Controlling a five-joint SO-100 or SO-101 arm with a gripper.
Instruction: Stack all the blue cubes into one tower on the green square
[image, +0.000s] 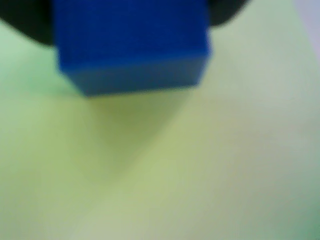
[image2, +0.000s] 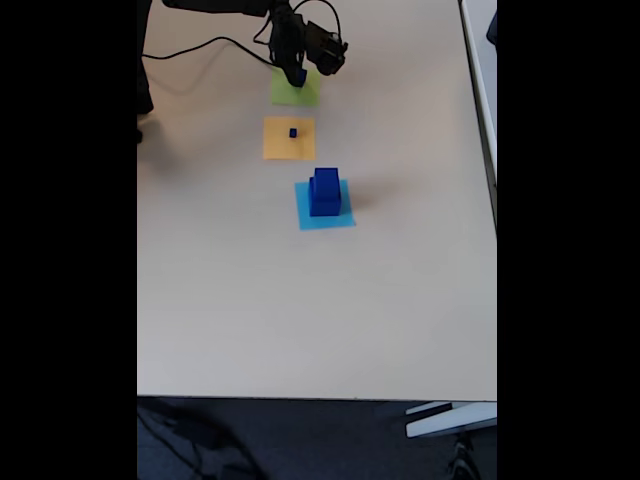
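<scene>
Hand (image2: 298, 76) of the black robot arm (image2: 285, 25) is seen at the top of the fixed view, lowered over the flat light yellow-green paper square (image2: 296, 94) on the pale beige counter (image2: 300, 300). A small solid dark blue cube (image2: 299, 74) is seen at the hand's tip, and the hand is taken as clenched on it, though the fingers themselves are too small to be made out there. In the wrist view the same dark blue cube (image: 132, 45) is shown blurred at the top of the frame, with dark finger shapes at both upper corners beside it, and the yellow-green paper (image: 160, 170) spread beneath it; a soft shadow is cast on the paper under the cube. Whether the cube touches the paper cannot be told.

Below the green square in the fixed view, a flat orange paper square (image2: 277, 145) is laid, with a tiny dark blue cube (image2: 293, 132) set near its middle. Further down, a flat light blue paper square (image2: 335, 217) is laid, carrying a stack of larger dark blue cubes (image2: 324, 192), a smaller one set on a wider one. The three paper squares are lined up near one another. A black cable (image2: 200, 50) is trailed across the counter at the upper left.
</scene>
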